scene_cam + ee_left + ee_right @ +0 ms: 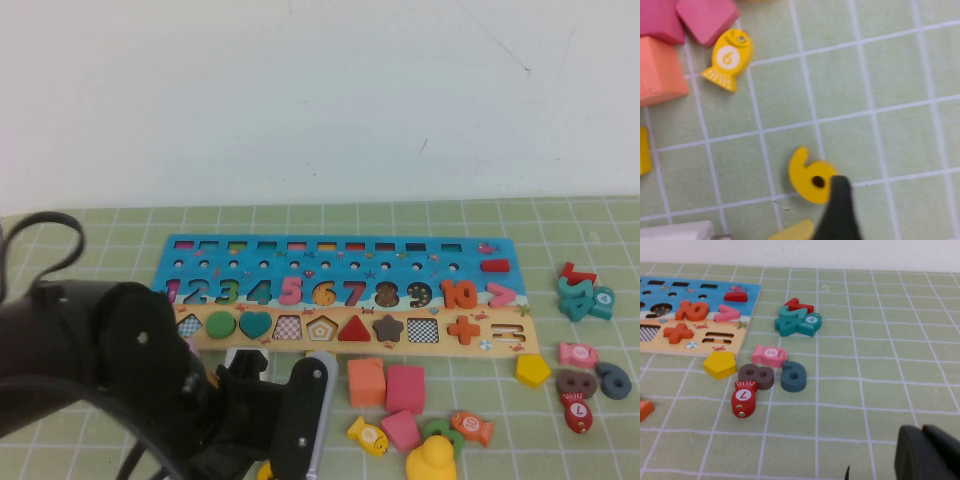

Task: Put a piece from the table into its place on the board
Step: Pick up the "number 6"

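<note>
Jaws of the left gripper (840, 212) cannot be read as open or closed: its wrist view shows only one dark part of it, low over the green checked table (880, 75), overlapping the edge of the piece (809, 174). The piece, a flat yellow numeral 6, lies flat on the table, off the board. A yellow fish marked 6 (729, 57) lies well apart from it, beside a pink block (707, 17) and an orange cube (660, 70). Bare table separates the piece from these.

Jaws of the right gripper (927, 455) are closed; only a dark bulk shows at the edge of its wrist view, above bare table and touching nothing.

From the high view, the left arm (110, 370) fills the near left and hides the table under it, so the piece cannot be made out with certainty there. Behind it lies the board (340, 255), with a blue band of coloured numerals and a tan strip of shapes. Between arm and board sit the orange cube and a pink cube (405, 387), side by side.

The right wrist view shows the loose cluster off the board's right end clearly: a yellow pentagon (720, 365) just beside the board's corner, a pink fish (769, 355), a brown 8 (756, 376), a blue-grey 6 (793, 376) and a red fish marked 7 (744, 397), close together, with teal pieces (795, 320) farther back.
</note>
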